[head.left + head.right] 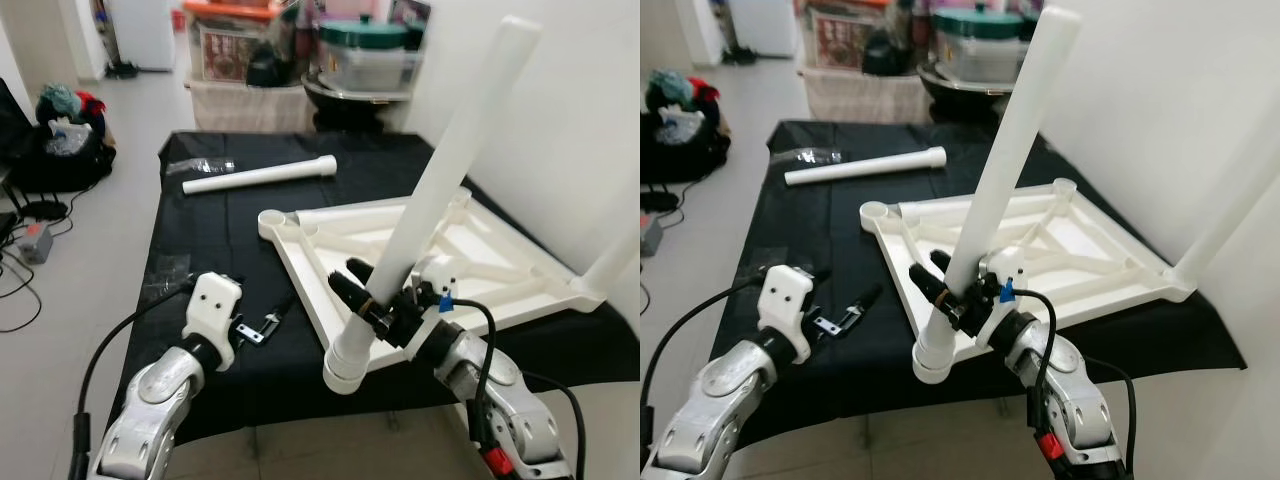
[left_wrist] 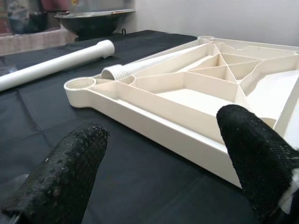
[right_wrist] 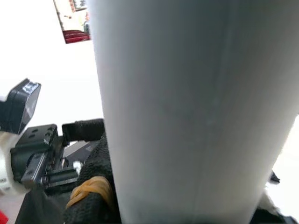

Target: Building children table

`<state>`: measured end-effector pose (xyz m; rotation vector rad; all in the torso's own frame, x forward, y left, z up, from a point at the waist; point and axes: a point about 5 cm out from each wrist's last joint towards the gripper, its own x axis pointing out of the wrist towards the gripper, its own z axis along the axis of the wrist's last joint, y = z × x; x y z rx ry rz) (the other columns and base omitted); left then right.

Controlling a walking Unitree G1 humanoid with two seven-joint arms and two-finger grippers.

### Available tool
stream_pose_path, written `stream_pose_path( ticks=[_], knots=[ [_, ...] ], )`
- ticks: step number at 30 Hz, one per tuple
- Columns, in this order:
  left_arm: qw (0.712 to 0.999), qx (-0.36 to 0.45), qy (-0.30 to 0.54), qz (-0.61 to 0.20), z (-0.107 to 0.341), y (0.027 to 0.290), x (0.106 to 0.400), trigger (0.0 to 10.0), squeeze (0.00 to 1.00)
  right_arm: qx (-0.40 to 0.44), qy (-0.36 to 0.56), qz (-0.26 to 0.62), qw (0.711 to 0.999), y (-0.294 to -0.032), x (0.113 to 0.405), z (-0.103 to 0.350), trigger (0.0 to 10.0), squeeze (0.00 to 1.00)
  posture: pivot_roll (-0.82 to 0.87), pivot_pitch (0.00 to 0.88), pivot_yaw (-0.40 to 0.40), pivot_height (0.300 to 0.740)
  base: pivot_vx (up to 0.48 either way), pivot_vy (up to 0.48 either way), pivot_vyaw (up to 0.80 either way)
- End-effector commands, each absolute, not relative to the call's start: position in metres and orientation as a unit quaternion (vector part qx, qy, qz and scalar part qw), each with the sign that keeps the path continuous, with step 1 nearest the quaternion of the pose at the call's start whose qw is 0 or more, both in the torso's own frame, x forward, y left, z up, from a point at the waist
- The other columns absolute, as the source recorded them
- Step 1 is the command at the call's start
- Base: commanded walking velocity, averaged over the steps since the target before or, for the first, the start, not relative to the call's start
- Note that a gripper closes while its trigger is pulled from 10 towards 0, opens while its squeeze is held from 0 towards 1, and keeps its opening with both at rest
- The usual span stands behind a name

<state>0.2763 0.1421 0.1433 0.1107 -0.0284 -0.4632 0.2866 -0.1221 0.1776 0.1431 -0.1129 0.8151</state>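
1. One cream tabletop lies underside up on a black cloth, its ribs showing.
2. Four white legs are counted. One leg lies loose on the cloth beyond the tabletop's far-left corner socket. One held leg slants up over the tabletop's near edge. One stands at the tabletop's right corner. One lies along the tabletop's far edge.
3. The right gripper is clamped around the held leg near its flared lower end, just in front of the tabletop.
4. The left gripper hovers left of the tabletop, fingers spread wide, holding nothing.
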Motion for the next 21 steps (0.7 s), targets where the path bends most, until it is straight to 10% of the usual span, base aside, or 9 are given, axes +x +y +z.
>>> stream_pose_path(
  ticks=[1, 21],
  knots=[
    [0.973, 0.056, -0.006, -0.224, 0.139, 0.145, 0.273, 10.0, 0.0, 0.067, -0.001, 0.391, 0.918, -0.124, 0.292, 0.155, 10.0, 0.0, 0.11, 0.0, -0.121, 0.74, 0.0, 0.0, 0.0],
    [0.974, 0.06, -0.003, -0.216, 0.139, 0.149, 0.27, 10.0, 0.0, 0.01, 0.051, 0.391, 0.919, -0.126, 0.287, 0.126, 10.0, 0.0, 0.1, 0.0, -0.12, 0.74, 0.0, 0.0, 0.0]
  ],
)
